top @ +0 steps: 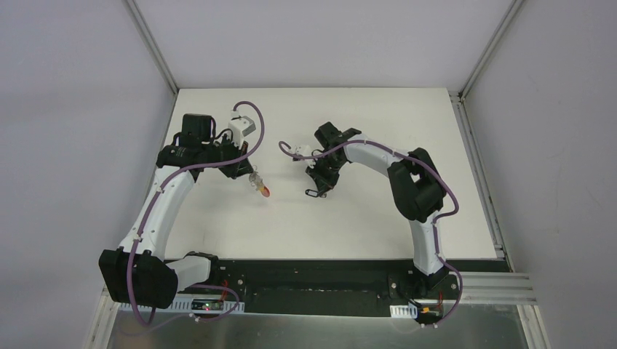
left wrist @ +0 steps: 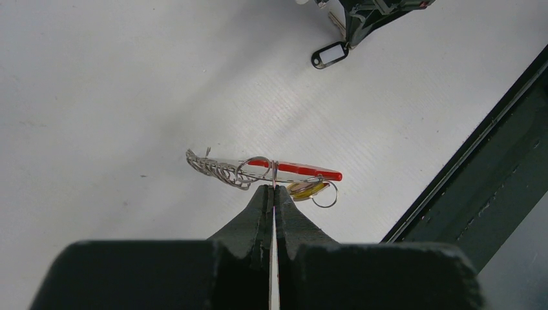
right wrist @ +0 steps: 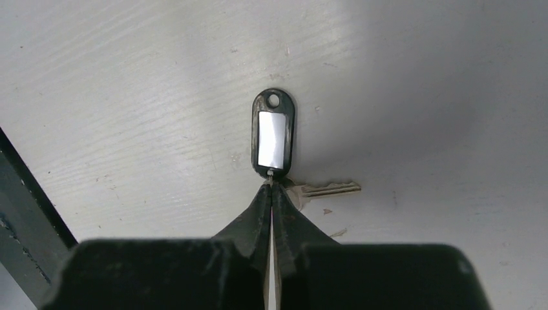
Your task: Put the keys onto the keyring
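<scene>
Keyring (left wrist: 304, 170) pinched in left claw (left wrist: 273, 188) — key (right wrist: 274, 135) in right claw (right wrist: 271, 187).

Top camera: fixed high behind arm bases, looks down on whole bench (top: 378, 116). Wrist cameras: close, aimed past left pincer (left wrist: 274, 187) and right pincer (right wrist: 271, 185) at bench. Left wrist view also catches right pincer and keys (left wrist: 330, 54).

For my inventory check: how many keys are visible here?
1: the key, with its black tag, held by the right gripper. Others may be hidden in the keyring.
</scene>
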